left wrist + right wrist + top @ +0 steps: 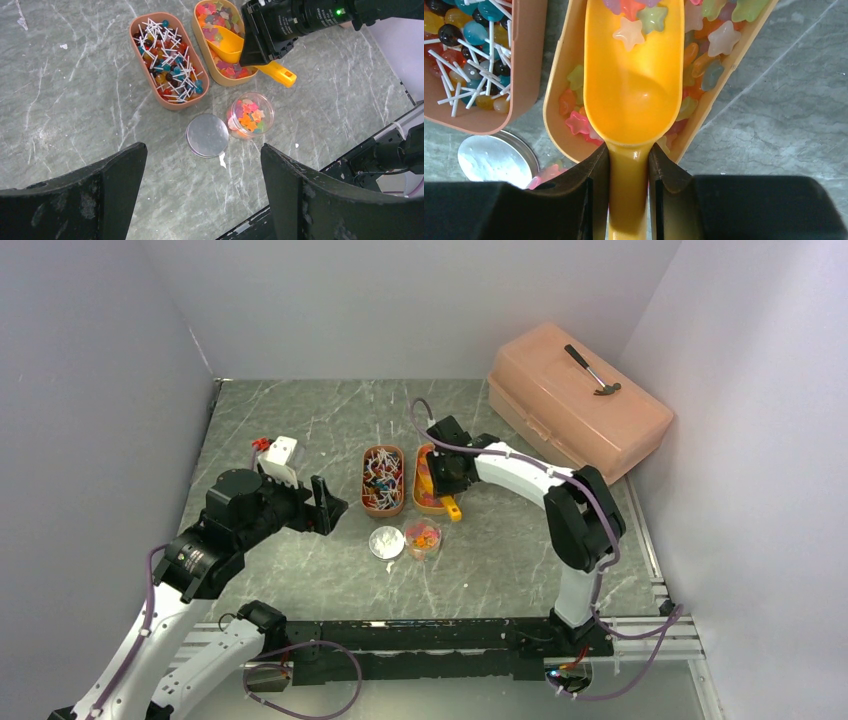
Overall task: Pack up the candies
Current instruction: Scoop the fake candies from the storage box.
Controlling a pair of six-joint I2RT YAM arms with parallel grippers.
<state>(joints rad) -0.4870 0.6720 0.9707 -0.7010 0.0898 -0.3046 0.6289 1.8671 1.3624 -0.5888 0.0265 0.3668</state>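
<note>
- Gummies [719, 40] fill the gummy tray [554, 100]; a few lie in the scoop [634, 100], and more sit in the jar [250, 115]
- Lollipops [170, 60] fill the lollipop tray [529, 50] just beside it
- My right gripper [629, 155] clamps the scoop's handle, bowl down among the gummies
- The lid [207, 135] lies flat just beside the jar
- My left gripper [202, 150] hangs wide open above the table [75, 125], holding nothing

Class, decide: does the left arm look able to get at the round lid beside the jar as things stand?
Probably yes: the open left claw faces the lid, with nothing between them.
</note>
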